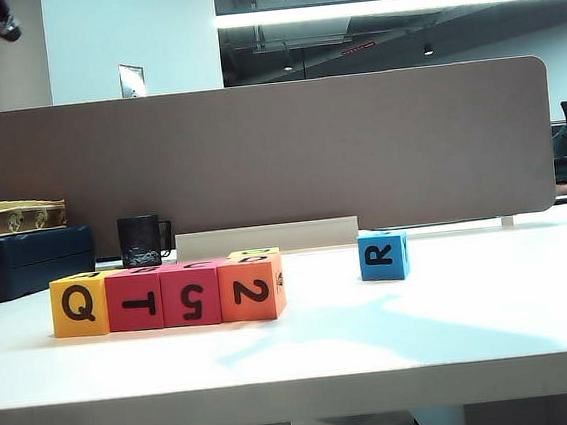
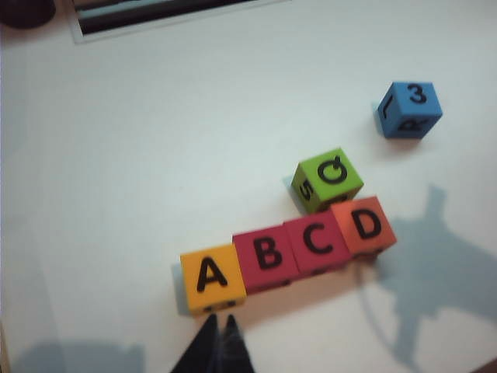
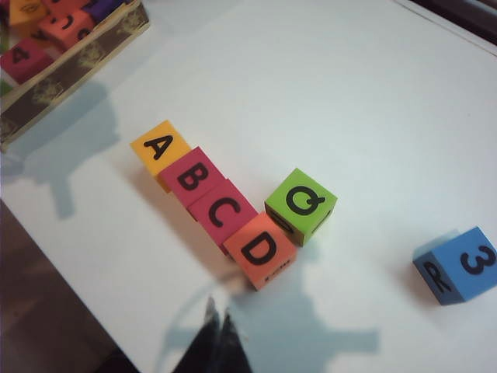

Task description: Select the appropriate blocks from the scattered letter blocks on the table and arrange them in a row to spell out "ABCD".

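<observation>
The green block [image 1: 253, 253] hides behind the row of four blocks [image 2: 287, 249], tops spelling ABCD. Left pincer [image 2: 217, 336] and right pincer [image 3: 218, 330] are pressed together, empty, above the table [image 1: 454, 317].

On the desk [image 3: 373, 101], yellow A [image 3: 160, 148], red B [image 3: 192, 176], red C [image 3: 224, 212] and orange D [image 3: 260, 249] cubes touch in a row. A green Q cube [image 3: 301, 203] sits against D; the right gripper's fingers [image 3: 211, 342] are pressed together.

Left gripper [image 2: 220, 332]: two slim black pointed fingers, matte, tips pressed together. Right gripper [image 3: 218, 326]: same black tapered pair, tips together. No markings, cables or screws visible.
</observation>
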Robot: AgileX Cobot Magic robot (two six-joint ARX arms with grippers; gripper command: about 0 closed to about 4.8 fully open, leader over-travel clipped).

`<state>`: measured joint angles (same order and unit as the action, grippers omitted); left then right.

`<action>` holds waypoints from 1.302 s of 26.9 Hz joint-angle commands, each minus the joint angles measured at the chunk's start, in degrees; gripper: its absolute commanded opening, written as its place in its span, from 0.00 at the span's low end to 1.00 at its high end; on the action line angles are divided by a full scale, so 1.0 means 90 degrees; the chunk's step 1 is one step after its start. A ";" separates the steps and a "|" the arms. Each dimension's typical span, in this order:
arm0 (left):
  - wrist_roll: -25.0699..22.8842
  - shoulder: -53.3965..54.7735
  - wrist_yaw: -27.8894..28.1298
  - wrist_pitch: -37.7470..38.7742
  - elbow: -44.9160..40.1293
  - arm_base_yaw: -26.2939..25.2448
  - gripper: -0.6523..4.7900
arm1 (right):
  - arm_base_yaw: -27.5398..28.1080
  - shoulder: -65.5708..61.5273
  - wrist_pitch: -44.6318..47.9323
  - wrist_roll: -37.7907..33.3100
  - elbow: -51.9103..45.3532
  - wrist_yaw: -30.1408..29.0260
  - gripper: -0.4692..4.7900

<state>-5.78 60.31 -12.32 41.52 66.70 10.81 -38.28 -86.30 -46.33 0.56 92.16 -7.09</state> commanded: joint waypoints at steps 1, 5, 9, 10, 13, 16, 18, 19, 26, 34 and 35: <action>0.0000 -0.0418 0.0015 -0.0182 -0.0440 0.0000 0.11 | -0.0044 0.0206 -0.0469 0.0015 0.0022 0.0078 0.09; 0.0024 -0.0984 0.0017 -0.0328 -0.1032 0.0000 0.11 | -0.0097 0.0355 -0.0974 0.0015 0.0015 0.0231 0.09; 0.0027 -0.1693 0.0017 -0.0374 -0.1746 -0.0002 0.11 | -0.0219 0.0389 -0.1513 0.0015 0.0012 0.0325 0.09; 0.0029 -0.1940 0.0010 -0.0347 -0.1957 0.0000 0.11 | -0.0240 0.0386 -0.1598 0.0015 0.0012 0.0325 0.09; 0.0027 -0.2232 0.0007 -0.0255 -0.2188 -0.0002 0.11 | -0.0240 0.0384 -0.1620 0.0012 0.0012 0.0321 0.09; 0.0027 -0.2310 0.0010 -0.0107 -0.2225 -0.0002 0.11 | -0.0238 0.0384 -0.1654 0.0012 0.0012 0.0318 0.09; 0.0029 -0.2310 0.0010 -0.0036 -0.2225 -0.0002 0.11 | -0.0238 0.0384 -0.1664 0.0012 0.0012 0.0260 0.09; 0.0027 -0.2310 0.0007 0.0039 -0.2225 -0.0002 0.11 | -0.0238 0.0384 -0.1661 0.0012 0.0012 0.0243 0.09; 0.0024 -0.2310 0.0010 0.0117 -0.2225 -0.0005 0.11 | -0.0233 0.0379 -0.1654 0.0012 0.0012 0.0253 0.09; 0.0024 -0.2310 0.0010 0.0117 -0.2225 -0.0005 0.11 | -0.0233 0.0379 -0.1644 0.0012 0.0012 0.0253 0.09; 0.0024 -0.2310 0.0007 0.0117 -0.2225 -0.0005 0.11 | -0.0233 0.0379 -0.1642 0.0012 0.0012 0.0253 0.09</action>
<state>-5.56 39.59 -12.21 43.07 46.61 10.79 -40.34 -83.05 -61.56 0.54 92.07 -4.58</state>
